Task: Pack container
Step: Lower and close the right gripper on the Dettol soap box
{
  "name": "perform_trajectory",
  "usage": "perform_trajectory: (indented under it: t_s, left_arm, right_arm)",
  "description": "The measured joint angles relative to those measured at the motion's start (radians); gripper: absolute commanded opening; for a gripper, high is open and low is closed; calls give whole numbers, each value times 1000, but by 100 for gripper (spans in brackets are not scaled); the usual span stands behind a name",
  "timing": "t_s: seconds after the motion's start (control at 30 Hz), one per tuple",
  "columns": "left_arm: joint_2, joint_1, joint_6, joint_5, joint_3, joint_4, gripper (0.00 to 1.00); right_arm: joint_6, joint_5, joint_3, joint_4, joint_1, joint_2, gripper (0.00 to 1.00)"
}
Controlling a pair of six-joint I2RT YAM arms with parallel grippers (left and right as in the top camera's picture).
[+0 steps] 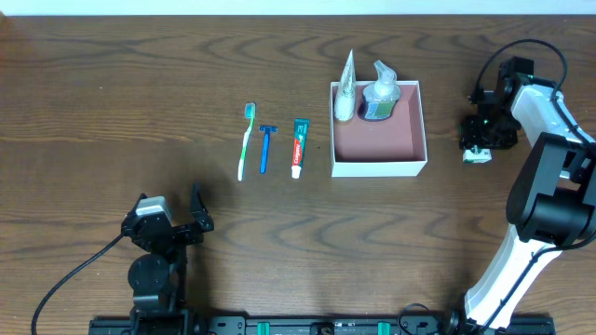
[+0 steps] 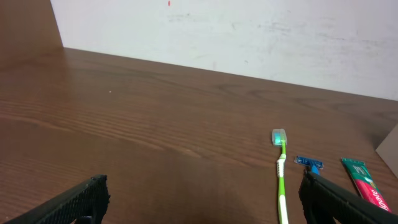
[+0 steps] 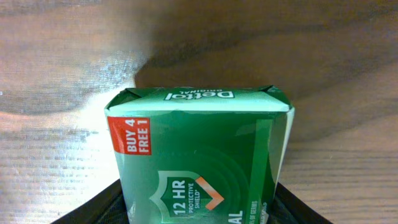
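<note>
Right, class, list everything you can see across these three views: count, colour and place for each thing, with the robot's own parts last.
toothbrush: 1, green and white, leftmost in the row on the table
razor: 1, blue, middle of the row
toothpaste tube: 1, green, red and white, row's end nearest the container
container: 1, white outside, pink inside, right of the row
pointed tube: 1, whitish, container's far left corner
bottle: 1, clear and bluish, beside the pointed tube
soap box: 1, green, in the right hand
table: 1, brown wood
left hand: 1, black, open, empty, near left
right hand: 1, black, shut on the soap box, right of the container
</note>
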Motion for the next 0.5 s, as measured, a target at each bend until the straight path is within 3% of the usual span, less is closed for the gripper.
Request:
perform_trajectory:
  t_s: [0.2, 0.5]
  left_arm:
    - [0, 0, 0, 0, 0, 0, 98]
    - [0, 0, 0, 0, 0, 0, 98]
  right_arm:
    - [17, 0, 53, -109, 0, 0, 57]
    - [43, -14, 366, -421, 34, 0, 56]
